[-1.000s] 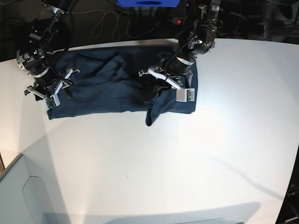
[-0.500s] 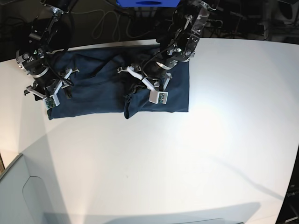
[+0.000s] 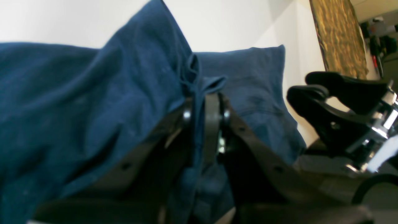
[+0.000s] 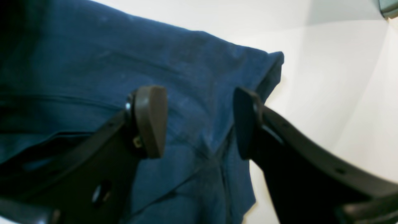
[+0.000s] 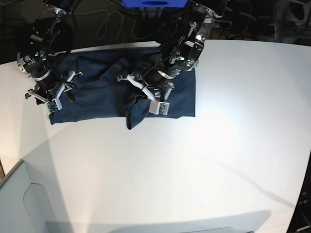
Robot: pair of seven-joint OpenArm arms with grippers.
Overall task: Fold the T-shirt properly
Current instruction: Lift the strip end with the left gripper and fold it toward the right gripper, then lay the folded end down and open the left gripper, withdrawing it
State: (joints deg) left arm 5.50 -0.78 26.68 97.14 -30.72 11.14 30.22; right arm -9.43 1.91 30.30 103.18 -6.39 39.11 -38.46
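Pinching a bunched edge of the T-shirt between its closed pads, the left gripper sits just left of centre in the base view, over the middle of the garment. The jaws are clamped narrow on a thin ridge of navy cloth, which the left wrist view shows rising in a peak above them; that lift is presumably why a loose flap hangs down toward the lower edge of the shirt in the base view. Holding the fabric up this way lets one side of the shirt be carried across the rest, so the fold looks under way but not laid flat.

The right gripper stands at the left end of the shirt, in the upper left of the base view. Its jaws are spread wide, with cloth lying beneath and between them but nothing pinched; whether the pads actually touch the fabric I cannot tell. It seems placed there to steady or later take that end.

The T-shirt lies as a long dark band across the upper part of the white table, its right portion smooth and its middle rumpled.
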